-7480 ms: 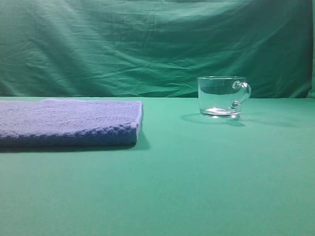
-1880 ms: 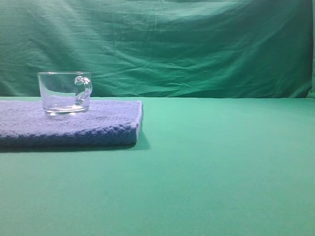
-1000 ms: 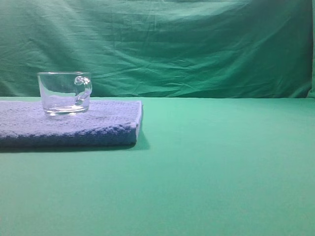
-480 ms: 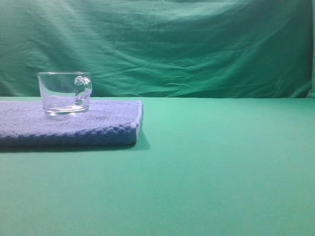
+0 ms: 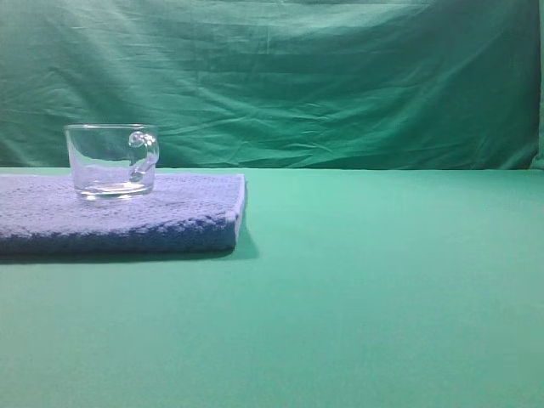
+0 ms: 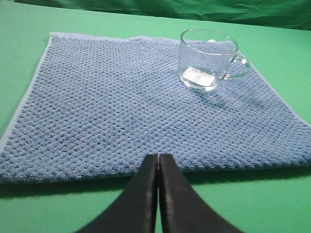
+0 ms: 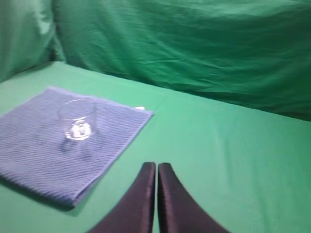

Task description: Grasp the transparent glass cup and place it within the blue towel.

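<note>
The left end effector (image 6: 158, 158) is seen from its wrist view with both dark fingers (image 6: 146, 194) pressed together, so it is closed and nothing is held in it. It is placed over the green tabletop (image 6: 272, 204), just beside the near edge of the towel (image 6: 112, 107). The right end effector (image 7: 156, 167) is closed in the same way, its two fingers (image 7: 170, 204) touching along their length, and it is empty too. It is positioned above bare tabletop, well apart from the towel (image 7: 43, 145), which is seen to its left in that view. The cup (image 6: 209, 59) is standing upright on the towel, near the far right part of it in the left wrist view, with the handle turned to the right. The thick base of the cup is resting on the bumpy waffle surface, and a small shadow is cast on the towel just in front of it. In the high view the cup (image 5: 111, 160) is seen on the top of the towel (image 5: 170, 217), toward the left side of the picture, with the handle on its right side. The towel is laid flat and folded on the tabletop (image 5: 382, 297), and its left part is cut by the picture edge. In the right wrist view the cup (image 7: 77, 119) is a little blurred, but it is seen well inside the borders of the towel. A wrinkled green cloth (image 5: 323, 76) is hung behind the tabletop as a backdrop.
</note>
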Action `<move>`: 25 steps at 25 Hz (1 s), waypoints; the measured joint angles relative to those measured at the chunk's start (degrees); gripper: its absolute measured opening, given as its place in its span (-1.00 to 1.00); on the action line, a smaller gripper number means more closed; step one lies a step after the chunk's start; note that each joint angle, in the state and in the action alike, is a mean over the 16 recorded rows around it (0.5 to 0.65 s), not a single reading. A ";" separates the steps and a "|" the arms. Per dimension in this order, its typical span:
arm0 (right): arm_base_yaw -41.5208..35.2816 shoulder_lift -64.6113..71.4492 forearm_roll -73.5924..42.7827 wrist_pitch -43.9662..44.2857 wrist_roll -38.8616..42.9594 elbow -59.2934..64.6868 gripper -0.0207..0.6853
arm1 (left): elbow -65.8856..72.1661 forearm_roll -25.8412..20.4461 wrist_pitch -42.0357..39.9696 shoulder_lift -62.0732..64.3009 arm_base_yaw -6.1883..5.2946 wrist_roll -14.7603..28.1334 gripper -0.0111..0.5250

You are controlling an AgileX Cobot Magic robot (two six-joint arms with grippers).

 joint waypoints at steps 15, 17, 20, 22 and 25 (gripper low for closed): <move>-7.99 -7.85 -1.34 -8.27 -0.68 19.63 -0.94 | 0.00 0.00 0.00 0.00 0.00 0.00 -0.96; -8.30 -7.85 -1.61 -7.73 -0.67 19.95 -0.94 | 0.00 0.00 0.00 0.00 0.00 0.00 -0.96; -8.72 -7.85 -2.02 -6.82 -0.56 20.02 -0.94 | 0.00 0.00 0.00 0.00 0.00 0.00 -0.96; -9.00 -7.85 -2.22 -6.37 -0.42 20.03 -0.94 | 0.00 0.00 0.00 0.00 0.00 0.00 -0.96; -9.37 -7.85 -2.33 -6.13 -0.19 20.05 -0.94 | 0.00 0.00 0.00 0.00 0.00 0.00 -0.96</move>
